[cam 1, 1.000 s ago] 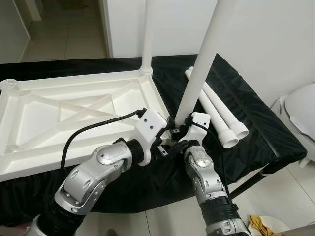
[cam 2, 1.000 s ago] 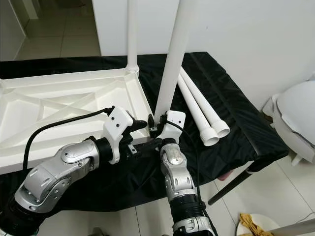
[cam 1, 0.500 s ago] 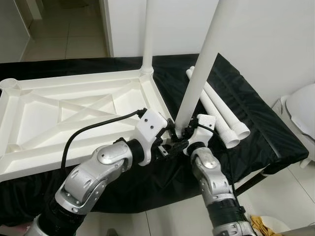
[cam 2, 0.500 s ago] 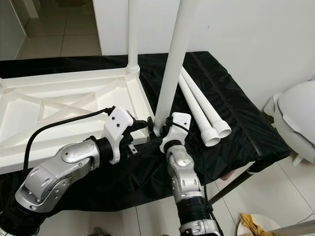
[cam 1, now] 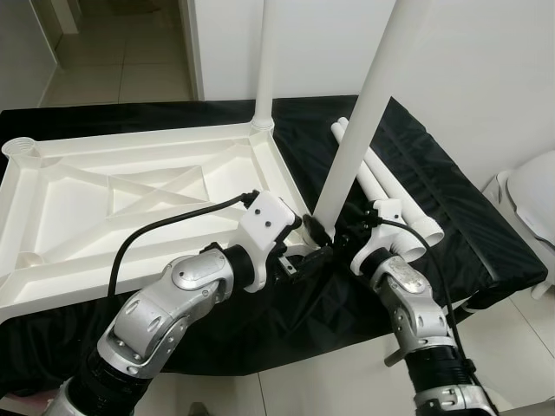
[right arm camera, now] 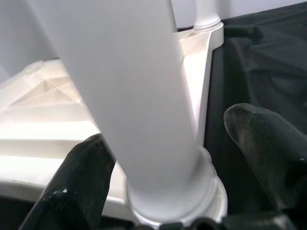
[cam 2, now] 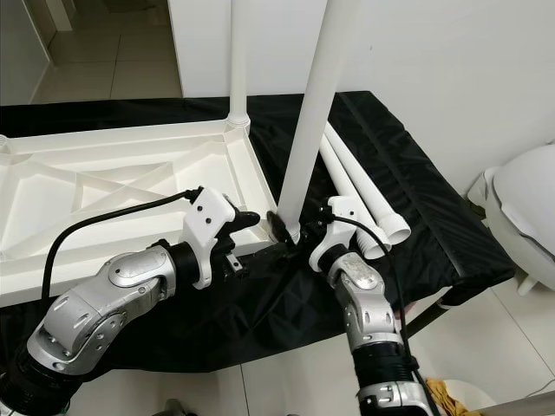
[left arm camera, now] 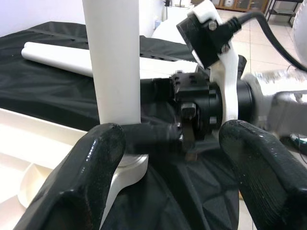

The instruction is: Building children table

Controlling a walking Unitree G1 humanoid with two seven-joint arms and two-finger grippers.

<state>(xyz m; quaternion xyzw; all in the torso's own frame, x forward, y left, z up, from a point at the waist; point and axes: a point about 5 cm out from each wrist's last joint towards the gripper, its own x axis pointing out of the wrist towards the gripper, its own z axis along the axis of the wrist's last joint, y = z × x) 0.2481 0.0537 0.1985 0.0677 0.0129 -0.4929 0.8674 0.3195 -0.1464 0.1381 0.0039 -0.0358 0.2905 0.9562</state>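
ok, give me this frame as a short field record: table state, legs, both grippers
table: white plastic tabletop lying upside down on a black cloth
fitted legs: far white tube leg and near white tube leg, both standing in corner sockets
loose legs: two white tubes lying on the cloth
left gripper: open, at the near leg's base
right gripper: open, straddling the same base
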